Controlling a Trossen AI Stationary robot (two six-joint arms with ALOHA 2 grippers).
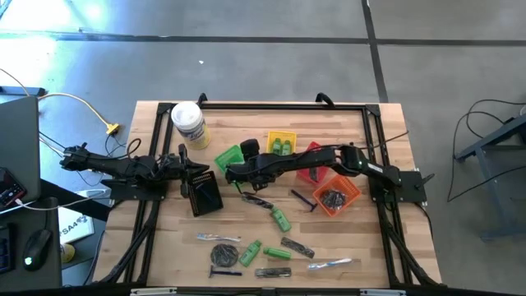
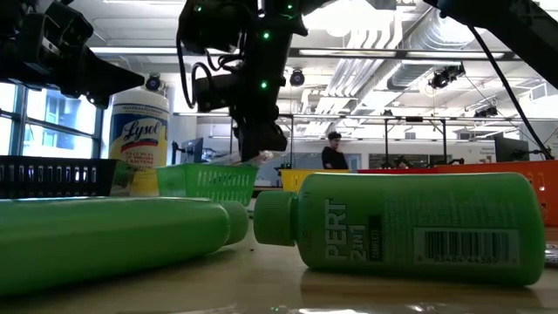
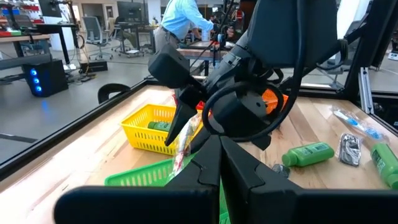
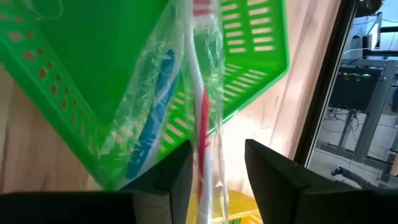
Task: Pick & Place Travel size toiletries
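While the right claw [image 4: 217, 149] hung over the green basket [image 4: 255, 62], its two fingers stood apart, released, and a clear-wrapped toothbrush [image 4: 202, 93] ran up between them with its far end down inside that basket. The wrap brushed one finger, but nothing pinched it. The left claw [image 3: 219, 143] was clenched on nothing, just above the black basket [image 1: 203, 196] at the table's left side.

There were five baskets. Besides the green and black ones, a yellow basket [image 1: 282, 136] held what looked like two green bottles. A red basket [image 1: 313, 150] sat partly under the right arm, a dark item showing inside. An orange basket [image 1: 348, 191] held a heap of small dark pieces too small to count. What lay in the black one could not be told.

One white-lidded jar [image 1: 188, 123] stood at the far left corner of the table [image 1: 362, 238].

Loose on the near half of the wood lay three green bottles [image 1: 282, 219], two clear-wrapped toothbrushes [image 1: 218, 238], three dark slim sticks [image 1: 302, 199], one grey disc [image 1: 223, 254] and two razors [image 1: 222, 272], all well apart from both claws
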